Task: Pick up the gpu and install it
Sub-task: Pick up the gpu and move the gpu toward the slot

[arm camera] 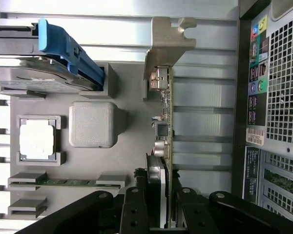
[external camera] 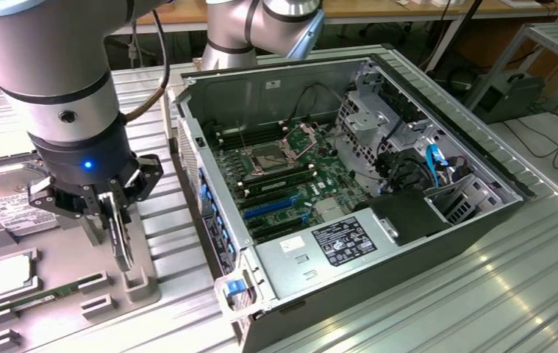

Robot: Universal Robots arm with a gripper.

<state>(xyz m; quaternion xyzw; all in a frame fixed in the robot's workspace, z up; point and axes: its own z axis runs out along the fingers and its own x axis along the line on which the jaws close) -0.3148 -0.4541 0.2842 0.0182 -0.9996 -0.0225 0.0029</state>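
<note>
Edgewise: gpu (arm camera: 163, 131), bracket (arm camera: 167, 41) away from gripper (arm camera: 161, 197).

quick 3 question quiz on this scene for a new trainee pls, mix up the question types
1. True or false: the pincer is shut on the gpu.
2. Fill the blank: in the exterior view, the computer case sits to the pincer's ____.
3. The gpu is: A) lying flat, B) standing on edge, C) seated inside the case.

Key: 1 true; 2 right; 3 B.
</note>
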